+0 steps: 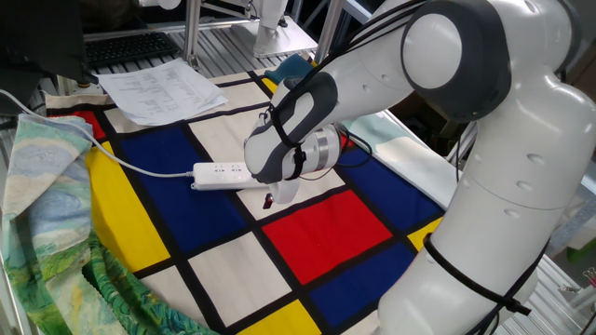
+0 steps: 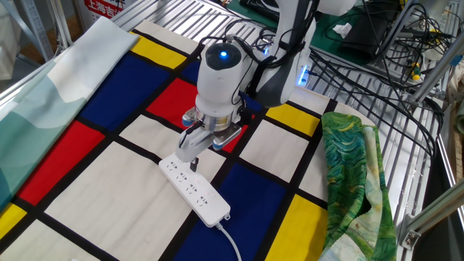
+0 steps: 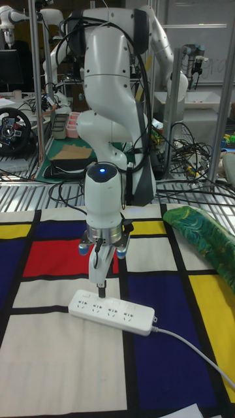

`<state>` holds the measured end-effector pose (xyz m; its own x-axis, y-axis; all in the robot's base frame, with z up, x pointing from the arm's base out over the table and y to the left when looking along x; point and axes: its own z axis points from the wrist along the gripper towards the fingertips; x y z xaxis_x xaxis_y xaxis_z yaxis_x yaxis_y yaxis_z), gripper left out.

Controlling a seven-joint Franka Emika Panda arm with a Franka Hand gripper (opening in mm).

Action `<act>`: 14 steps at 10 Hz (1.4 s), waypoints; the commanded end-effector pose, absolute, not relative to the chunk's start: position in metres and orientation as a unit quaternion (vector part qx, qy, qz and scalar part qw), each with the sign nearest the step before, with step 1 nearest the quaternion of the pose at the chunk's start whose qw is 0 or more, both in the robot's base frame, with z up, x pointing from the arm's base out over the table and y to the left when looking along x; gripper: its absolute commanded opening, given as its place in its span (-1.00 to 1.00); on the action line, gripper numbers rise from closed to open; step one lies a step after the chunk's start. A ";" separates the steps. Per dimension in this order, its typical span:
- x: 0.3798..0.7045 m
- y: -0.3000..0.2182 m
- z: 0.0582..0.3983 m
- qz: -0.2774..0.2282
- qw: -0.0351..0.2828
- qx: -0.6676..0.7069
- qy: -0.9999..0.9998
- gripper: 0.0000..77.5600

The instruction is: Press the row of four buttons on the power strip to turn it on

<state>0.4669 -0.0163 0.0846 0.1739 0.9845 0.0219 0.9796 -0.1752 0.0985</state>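
Observation:
The white power strip point(image 1: 222, 174) point(image 2: 194, 188) point(image 3: 112, 312) lies on the checked cloth, half on a white square and half on a blue one. Its four buttons point(image 3: 108, 304) run along the top face, too small to tell apart. My gripper point(image 1: 269, 200) point(image 2: 193, 166) point(image 3: 100, 285) points straight down over the strip's end away from the cord. The fingers are open, with one narrow tip in view. In the tall fixed view that tip hangs just above the strip's far edge; I cannot tell whether it touches.
The strip's thin cord point(image 1: 130, 167) point(image 2: 233, 245) point(image 3: 196, 349) trails off across the cloth. Paper sheets point(image 1: 163, 88) lie at the back. A green patterned cloth point(image 1: 47, 214) point(image 2: 351, 174) point(image 3: 209, 238) is bunched at the table's side. Cables point(image 2: 377, 43) hang behind the arm.

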 end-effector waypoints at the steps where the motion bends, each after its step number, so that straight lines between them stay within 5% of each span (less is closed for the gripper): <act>1: 0.468 -0.017 0.084 0.040 0.032 0.763 0.645 1.00; 14: 0.470 -0.019 0.082 0.043 0.035 0.772 0.633 1.00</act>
<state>0.4698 -0.0188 0.0810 0.1927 0.9810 0.0227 0.9751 -0.1940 0.1077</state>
